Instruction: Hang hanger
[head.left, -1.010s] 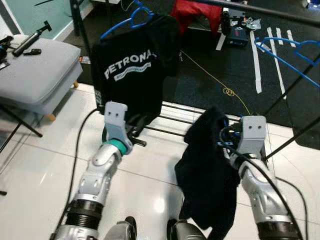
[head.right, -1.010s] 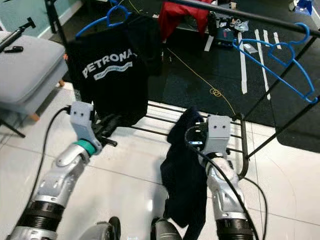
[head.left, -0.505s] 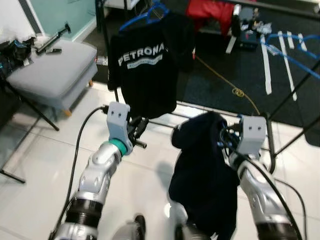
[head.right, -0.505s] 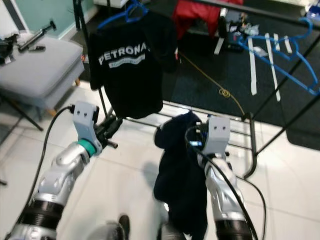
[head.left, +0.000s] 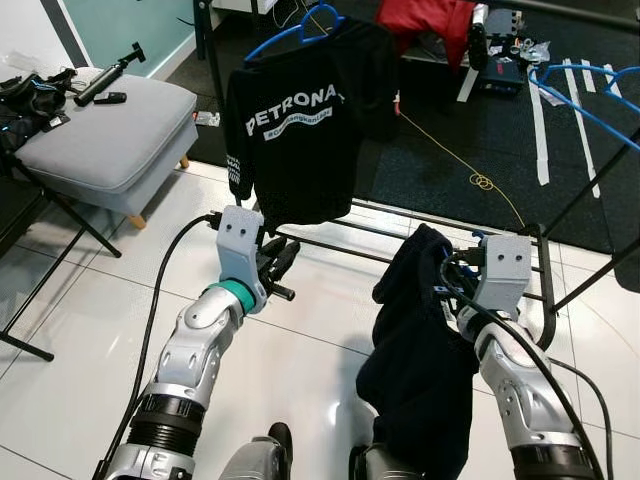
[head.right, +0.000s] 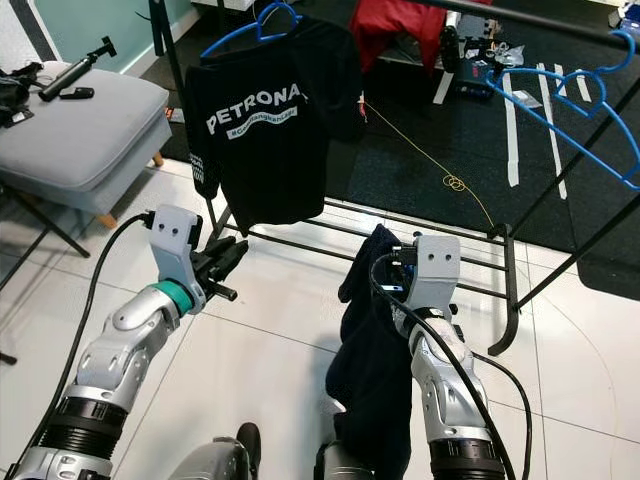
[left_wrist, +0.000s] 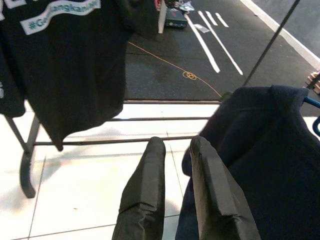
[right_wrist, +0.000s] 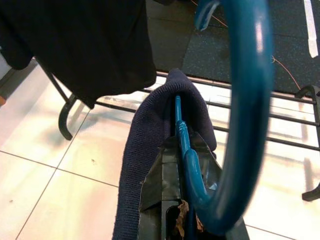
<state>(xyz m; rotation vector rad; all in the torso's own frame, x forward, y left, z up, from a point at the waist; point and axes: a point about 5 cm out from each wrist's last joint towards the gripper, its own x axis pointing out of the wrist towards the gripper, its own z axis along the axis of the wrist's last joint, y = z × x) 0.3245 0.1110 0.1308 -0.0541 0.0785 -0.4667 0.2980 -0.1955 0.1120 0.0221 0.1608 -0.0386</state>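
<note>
The right claw (right_wrist: 182, 200) grips a blue hanger (right_wrist: 240, 100) draped with a dark navy garment (head.left: 420, 350), held low at about 5 o'clock in the head camera's frame, in front of the clothes rack's (head.left: 530, 270) floor-level bars. The left claw (left_wrist: 172, 185), fingers nearly together and holding nothing, hovers at 9 o'clock from that garment, just below a black Petronas T-shirt (head.left: 295, 130) hung on another blue hanger (head.left: 295, 25) at 12 o'clock. A grey ottoman (head.left: 100, 130) sits at 10 o'clock on the white tiled floor (head.left: 80, 330).
</note>
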